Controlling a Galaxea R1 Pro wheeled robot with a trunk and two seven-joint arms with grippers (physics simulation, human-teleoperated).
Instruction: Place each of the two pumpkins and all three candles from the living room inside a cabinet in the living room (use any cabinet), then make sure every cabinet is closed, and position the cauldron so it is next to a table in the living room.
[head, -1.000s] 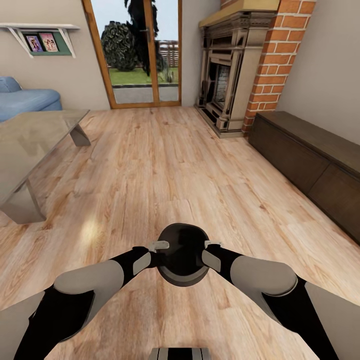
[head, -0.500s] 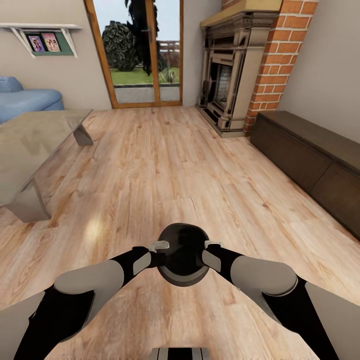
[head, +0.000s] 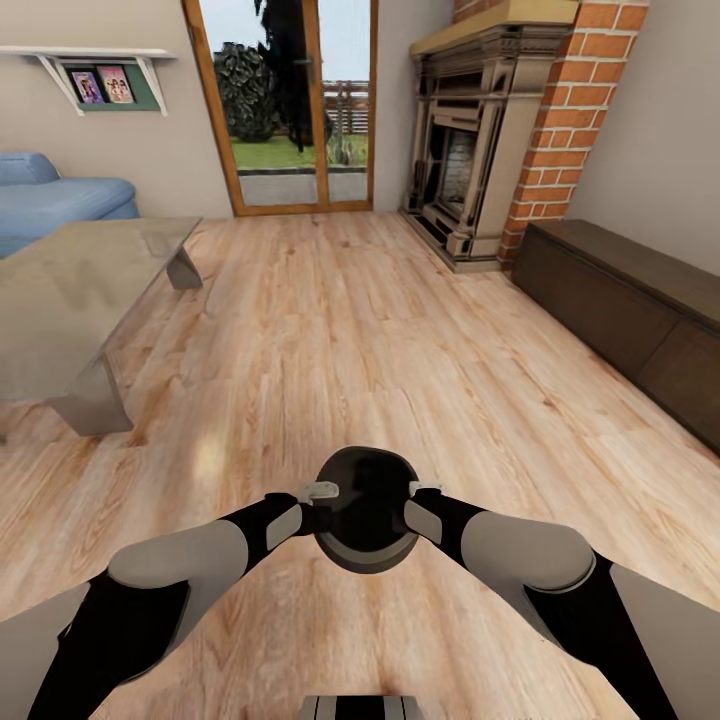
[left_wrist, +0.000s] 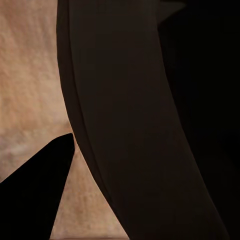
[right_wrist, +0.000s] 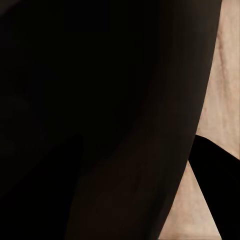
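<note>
The view is swinging left: the table (head: 70, 290) slides further into the picture from the left edge, with more of its near leg showing, while the sofa (head: 60, 200), the wall shelf (head: 95, 55) and the fireplace (head: 480, 140) drift rightward and the cabinet (head: 630, 310) slips toward the right edge.

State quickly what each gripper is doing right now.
Left gripper: shut on the cauldron rim.
Right gripper: shut on the cauldron rim, opposite side.
</note>
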